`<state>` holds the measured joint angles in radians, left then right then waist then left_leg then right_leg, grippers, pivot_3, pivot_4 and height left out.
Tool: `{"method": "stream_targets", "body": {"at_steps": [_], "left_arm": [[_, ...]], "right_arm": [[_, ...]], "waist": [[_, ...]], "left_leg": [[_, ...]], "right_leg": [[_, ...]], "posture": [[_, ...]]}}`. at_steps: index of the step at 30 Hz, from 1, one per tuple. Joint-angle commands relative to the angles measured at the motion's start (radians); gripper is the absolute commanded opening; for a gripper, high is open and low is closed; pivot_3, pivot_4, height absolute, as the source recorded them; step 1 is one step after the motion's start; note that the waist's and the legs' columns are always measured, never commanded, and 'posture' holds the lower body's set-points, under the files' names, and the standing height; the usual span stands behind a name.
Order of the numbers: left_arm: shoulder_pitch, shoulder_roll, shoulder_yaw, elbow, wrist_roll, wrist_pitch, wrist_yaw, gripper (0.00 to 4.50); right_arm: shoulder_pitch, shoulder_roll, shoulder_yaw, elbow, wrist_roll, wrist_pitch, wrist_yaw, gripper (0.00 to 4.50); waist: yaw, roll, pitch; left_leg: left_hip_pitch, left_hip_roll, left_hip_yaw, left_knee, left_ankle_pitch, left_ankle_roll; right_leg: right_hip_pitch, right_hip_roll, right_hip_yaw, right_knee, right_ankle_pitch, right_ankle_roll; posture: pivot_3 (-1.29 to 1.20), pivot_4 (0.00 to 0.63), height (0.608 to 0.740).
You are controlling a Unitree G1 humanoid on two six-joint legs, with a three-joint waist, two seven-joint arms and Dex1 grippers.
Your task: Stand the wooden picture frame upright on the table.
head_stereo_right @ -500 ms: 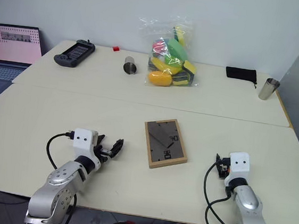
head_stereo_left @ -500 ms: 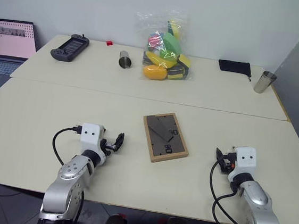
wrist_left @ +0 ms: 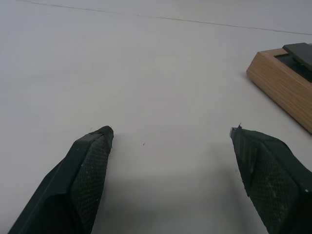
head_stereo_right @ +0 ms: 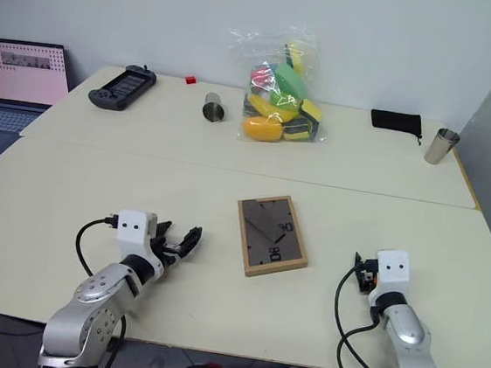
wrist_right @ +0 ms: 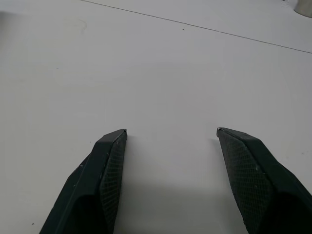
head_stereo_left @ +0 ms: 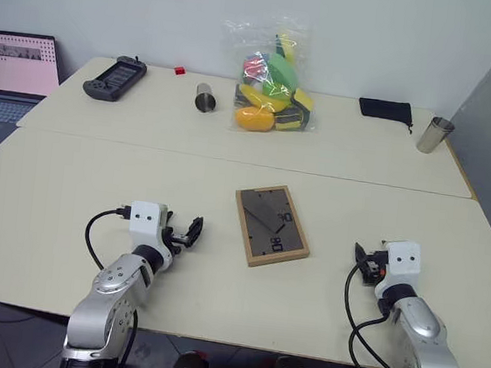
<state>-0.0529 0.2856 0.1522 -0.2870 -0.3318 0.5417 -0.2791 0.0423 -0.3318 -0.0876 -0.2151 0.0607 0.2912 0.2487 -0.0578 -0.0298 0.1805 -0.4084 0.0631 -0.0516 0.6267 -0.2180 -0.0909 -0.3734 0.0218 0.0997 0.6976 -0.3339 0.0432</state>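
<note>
While face-down (stand up), wooden picture frame flat, its corner beside left jaws.

My left arm reaches forward from the lower left, silver forearm rising to a white wrist block with a black cable looping off its outer side. My left gripper points ahead and toward the middle, held low. In its wrist view the two black fingers stand wide apart, their cross-hatched pads facing each other, nothing between them.

My right arm comes up from the lower right the same way, silver forearm, white wrist block, black cable curling down on its inner side. My right gripper also sits low and level, fingers spread wide, nothing gripped.
</note>
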Motion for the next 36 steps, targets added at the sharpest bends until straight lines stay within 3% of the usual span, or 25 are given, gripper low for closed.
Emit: {"method": "stream_targets", "body": {"at_steps": [1, 5, 10, 17, 24, 30, 36], "left_arm": [[-0.062, 0.078, 0.032, -0.092, -0.122, 0.041, -0.134, 4.11], [-0.117, 0.19, 0.034, -0.082, -0.198, 0.08, -0.273, 4.11], [-0.144, 0.298, 0.012, -0.072, -0.247, 0.11, -0.409, 4.11], [-0.175, 0.362, 0.011, -0.036, -0.25, 0.104, -0.486, 4.11], [-0.189, 0.36, 0.012, -0.023, -0.255, 0.114, -0.483, 4.11], [-0.2, 0.375, -0.006, 0.047, -0.309, 0.23, -0.516, 4.11], [-0.23, 0.381, -0.008, 0.081, -0.337, 0.319, -0.526, 4.11]], "right_arm": [[-0.018, -0.109, -0.017, -0.076, 0.093, 0.05, 0.181, 3.12], [-0.031, -0.213, -0.059, -0.158, 0.292, 0.188, 0.37, 3.12], [-0.036, -0.306, -0.045, -0.201, 0.351, 0.238, 0.467, 3.12], [-0.074, -0.312, -0.05, -0.188, 0.352, 0.248, 0.461, 3.12], [-0.071, -0.303, -0.042, -0.196, 0.344, 0.244, 0.439, 3.12], [-0.138, -0.31, -0.044, -0.137, 0.217, 0.152, 0.355, 3.12], [-0.169, -0.307, -0.059, -0.128, 0.223, 0.163, 0.354, 3.12]], "waist": [[0.002, 0.0, 0.001], [0.001, 0.002, 0.002], [0.002, 0.002, 0.003], [0.002, 0.002, 0.004], [0.003, 0.002, 0.004], [0.001, 0.002, 0.004], [0.003, 0.002, 0.004]], "left_leg": [[0.0, 0.0, 0.0, 0.0, 0.0, 0.0], [0.0, 0.0, 0.0, -0.001, 0.0, 0.0], [-0.001, 0.0, 0.0, -0.001, 0.0, 0.0], [-0.001, 0.0, 0.0, -0.001, 0.0, 0.0], [-0.003, 0.0, 0.0, -0.001, 0.0, 0.0], [-0.003, 0.0, 0.0, -0.001, 0.0, 0.0], [-0.003, 0.0, -0.001, -0.001, 0.0, 0.0]], "right_leg": [[0.0, 0.0, 0.0, 0.0, 0.0, 0.0], [0.0, 0.0, 0.0, -0.001, 0.0, 0.0], [0.0, 0.0, -0.001, -0.002, 0.0, 0.0], [0.0, 0.0, -0.001, -0.002, 0.0, 0.0], [-0.001, 0.0, -0.001, -0.003, 0.0, 0.0], [-0.001, 0.0, -0.001, -0.002, 0.0, 0.0], [-0.001, 0.0, -0.002, -0.002, 0.0, 0.0]], "posture": [[0.0, 0.15, 0.74], [0.0, 0.15, 0.74], [0.0, 0.15, 0.74], [0.0, 0.15, 0.74], [0.0, 0.15, 0.74], [0.0, 0.15, 0.74], [0.0, 0.15, 0.74]]}}
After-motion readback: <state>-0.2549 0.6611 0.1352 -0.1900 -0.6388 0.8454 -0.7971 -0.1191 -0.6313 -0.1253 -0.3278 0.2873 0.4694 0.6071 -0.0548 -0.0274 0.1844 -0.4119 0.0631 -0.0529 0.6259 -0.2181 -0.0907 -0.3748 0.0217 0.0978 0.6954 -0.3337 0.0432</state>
